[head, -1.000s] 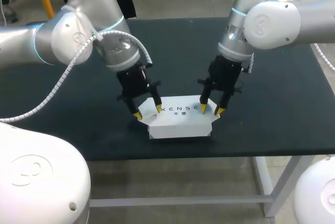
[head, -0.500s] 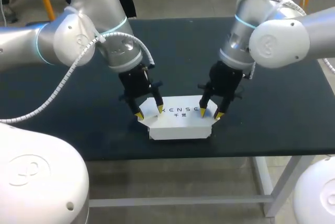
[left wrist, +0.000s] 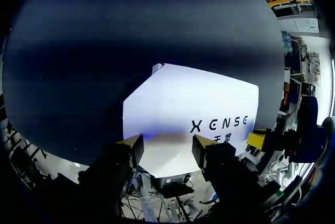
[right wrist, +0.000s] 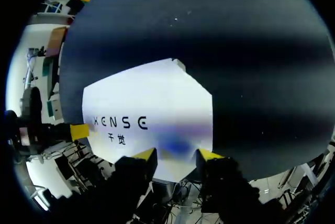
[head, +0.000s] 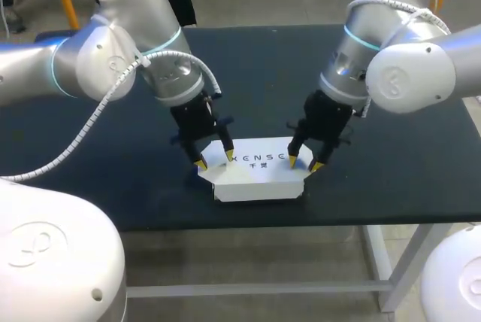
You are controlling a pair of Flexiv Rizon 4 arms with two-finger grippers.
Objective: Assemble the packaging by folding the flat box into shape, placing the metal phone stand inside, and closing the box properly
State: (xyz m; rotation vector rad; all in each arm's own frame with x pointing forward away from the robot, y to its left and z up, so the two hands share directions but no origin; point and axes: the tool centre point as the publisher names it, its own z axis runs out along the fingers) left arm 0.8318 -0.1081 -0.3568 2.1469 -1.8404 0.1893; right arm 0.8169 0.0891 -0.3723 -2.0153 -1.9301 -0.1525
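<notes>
Near the front edge of the black table [head: 406, 149], I see my left gripper [head: 214, 160] and right gripper [head: 304, 163], both with fingers apart and gripping nothing, at opposite ends of the white box [head: 259, 177].

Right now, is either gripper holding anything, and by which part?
Nothing is held. The left gripper and right gripper are both open, tips at opposite ends of the white box.

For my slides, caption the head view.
Left gripper and right gripper, both open, at opposite ends of a white box on a black table.
</notes>
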